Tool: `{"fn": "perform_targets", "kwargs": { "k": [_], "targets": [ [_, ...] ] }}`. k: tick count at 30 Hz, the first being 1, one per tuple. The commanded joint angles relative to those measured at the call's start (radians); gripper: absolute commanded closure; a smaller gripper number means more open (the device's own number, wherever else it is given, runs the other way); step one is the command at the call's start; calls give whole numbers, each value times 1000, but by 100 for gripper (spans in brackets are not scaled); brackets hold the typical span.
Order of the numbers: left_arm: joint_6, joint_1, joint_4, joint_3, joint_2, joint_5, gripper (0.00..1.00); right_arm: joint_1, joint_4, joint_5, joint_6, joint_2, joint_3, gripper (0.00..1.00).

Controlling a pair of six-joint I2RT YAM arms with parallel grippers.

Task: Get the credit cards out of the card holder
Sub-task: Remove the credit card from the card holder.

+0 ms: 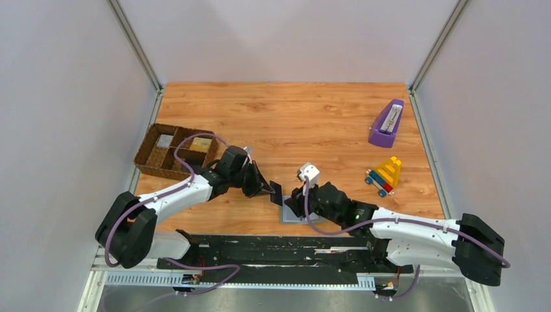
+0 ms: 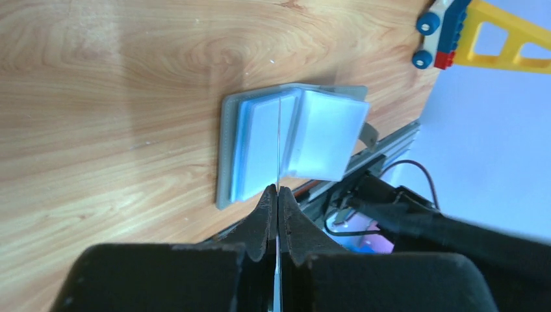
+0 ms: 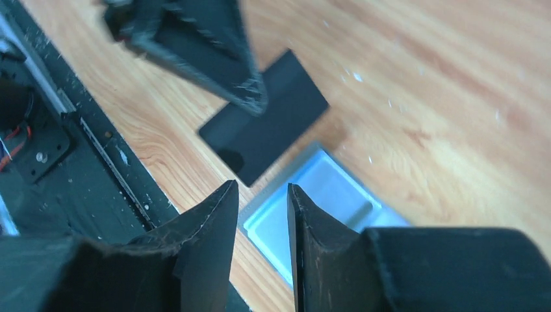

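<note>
Found the left gripper (image 1: 266, 190) clamped fully shut on a black card (image 3: 263, 123), gripped at 1 edge and held just left of the card holder (image 2: 253, 149). From the left wrist, saw that card only edge-on, as a thin line running out from between the 2 pressed fingertips (image 2: 266, 201).

Located the holder lying open on the wooden table (image 1: 292, 117), close to the near edge and between the 2 arms, with its pale blue inside facing up and the grey outside showing as a rim. Noted 1 of its 2 panels flat on the wood and the other seemingly tilted upward.

Found the right gripper (image 3: 260, 188) poised directly over the holder, jaws partly apart, gripping nothing. Saw only holder and wood through the gap. Could not tell whether either finger touched the holder.

Spotted a brown woven tray (image 1: 146, 155) well off to the left, by the table's left edge, divided into compartments. Made out a pale grey card (image 1: 166, 140) in 1 rear compartment and a tan card (image 1: 205, 144) in the compartment beside it.

Noted a purple wedge-shaped object (image 1: 386, 123) toward the far right, and a toy vehicle (image 1: 384, 174) of coloured bricks nearer, each well apart from the holder.
</note>
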Motion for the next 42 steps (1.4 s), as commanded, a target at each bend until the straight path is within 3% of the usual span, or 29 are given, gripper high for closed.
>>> {"fn": "perform_targets", "kwargs": {
  "k": [1, 7, 15, 17, 22, 25, 28, 30, 34, 42],
  "targets": [
    [-146, 10, -6, 23, -57, 43, 100, 149, 241, 187, -437, -25, -33, 65],
    [-238, 14, 8, 15, -77, 76, 100, 216, 245, 216, -594, 28, 13, 59],
    [-303, 14, 39, -25, -114, 65, 100, 301, 234, 393, -723, 178, 82, 51],
    [-306, 14, 46, -28, -115, 70, 100, 305, 242, 432, -722, 213, 93, 57],
    [-292, 15, 48, -28, -116, 70, 100, 311, 280, 467, -688, 215, 100, 96],
    [-260, 23, 47, -23, -112, 72, 86, 307, 251, 466, -622, 193, 104, 100],
    [-191, 39, 23, -8, -107, 75, 44, 278, 171, 426, -504, 162, 113, 100],
    [-132, 49, -21, 16, -107, 67, 30, 249, 118, 389, -427, 134, 117, 100],
    [-4, 58, -115, 77, -120, 26, 25, 179, 44, 283, -286, 62, 112, 100],
    [228, 65, -168, 118, -209, -46, 27, 18, -22, 69, -94, -67, 86, 100]
  ]
}}
